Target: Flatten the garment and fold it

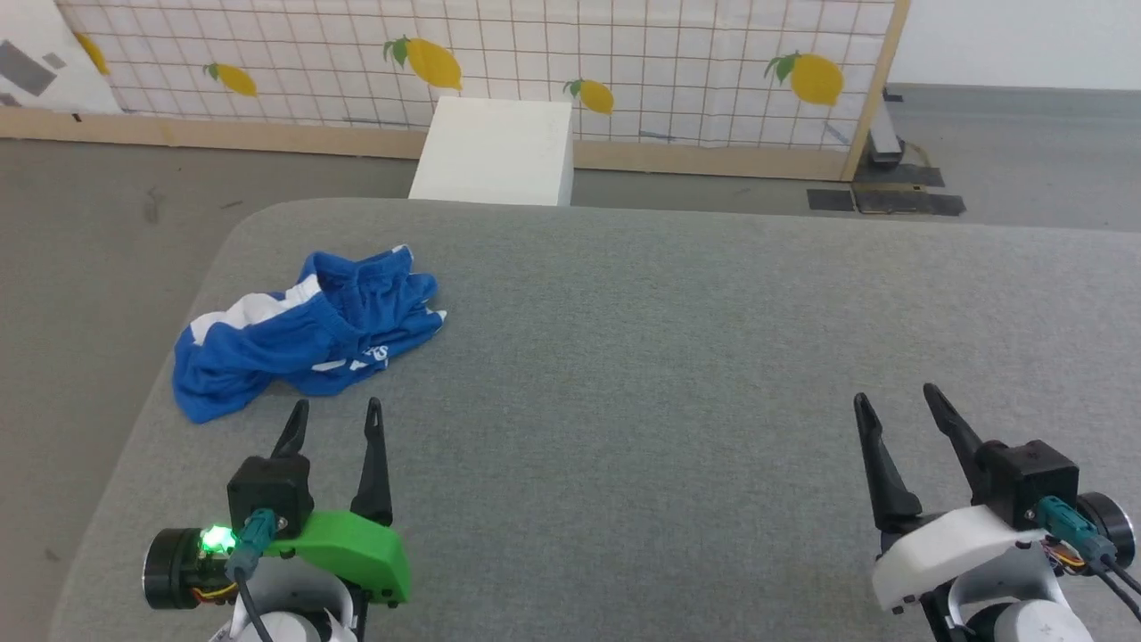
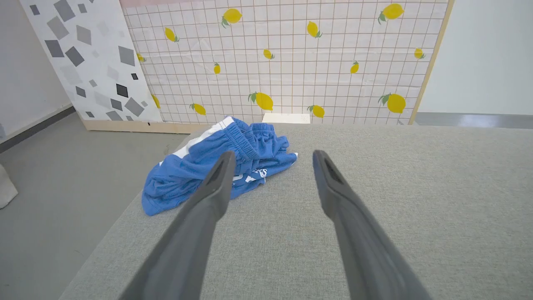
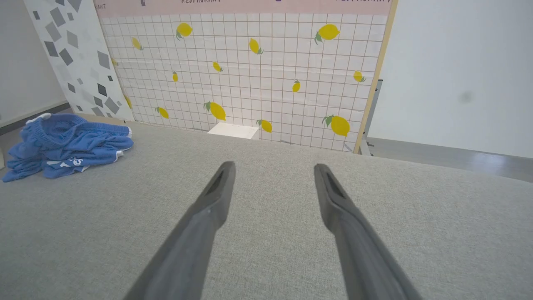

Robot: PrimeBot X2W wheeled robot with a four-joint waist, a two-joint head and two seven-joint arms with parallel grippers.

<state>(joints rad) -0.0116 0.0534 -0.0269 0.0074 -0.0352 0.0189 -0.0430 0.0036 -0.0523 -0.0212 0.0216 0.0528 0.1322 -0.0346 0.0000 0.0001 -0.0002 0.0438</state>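
Observation:
The garment (image 1: 303, 334), bright blue shorts with white side stripes, lies crumpled in a heap near the left edge of the grey padded table (image 1: 669, 357). Its gathered waistband bunches at the far side. My left gripper (image 1: 337, 410) stands open just in front of the heap, apart from it, with nothing between its fingers. In the left wrist view the garment (image 2: 187, 175) sits beyond the left finger. My right gripper (image 1: 896, 399) is open at the lower right, far from the cloth. The right wrist view shows the garment (image 3: 62, 146) at the far left.
A white box (image 1: 495, 152) stands on the floor past the table's far edge. Behind it rises a lemon-patterned grid panel (image 1: 535, 62) in a wooden frame. Grey floor (image 1: 89, 232) drops off left of the table.

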